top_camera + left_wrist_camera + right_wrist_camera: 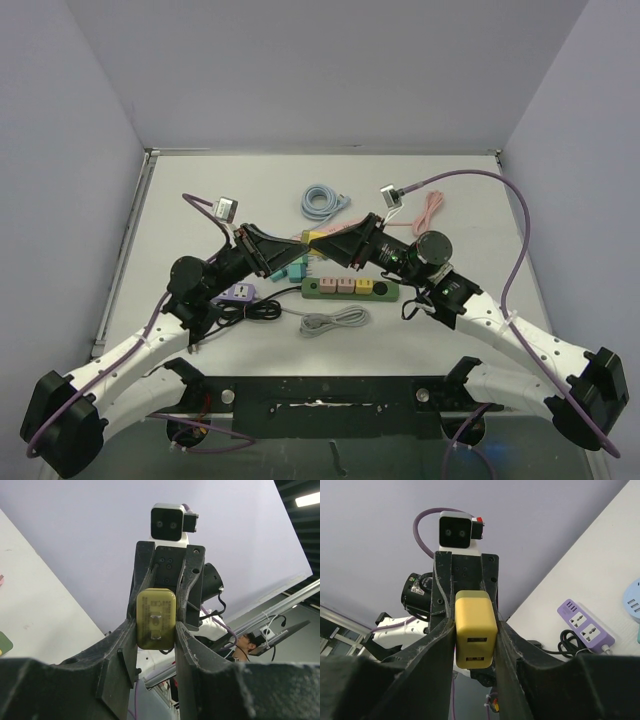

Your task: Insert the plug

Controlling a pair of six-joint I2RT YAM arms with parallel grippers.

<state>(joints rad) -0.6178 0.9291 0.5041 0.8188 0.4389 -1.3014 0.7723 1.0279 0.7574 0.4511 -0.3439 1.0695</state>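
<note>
Yellow plug: hanging above the power strip, back of it, off the counter. Left claw and right claw: both gripping the yellow plug from opposite ends.

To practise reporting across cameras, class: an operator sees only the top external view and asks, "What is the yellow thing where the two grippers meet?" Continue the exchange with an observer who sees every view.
Observer: A yellow USB charger. The right wrist view shows two slots on its face.
Operator: Does the right gripper have it?
Observer: Yes, the right gripper is shut on its sides.
Operator: And the left?
Observer: The left gripper is shut on it too, at the end showing what look like folded metal prongs.
</note>
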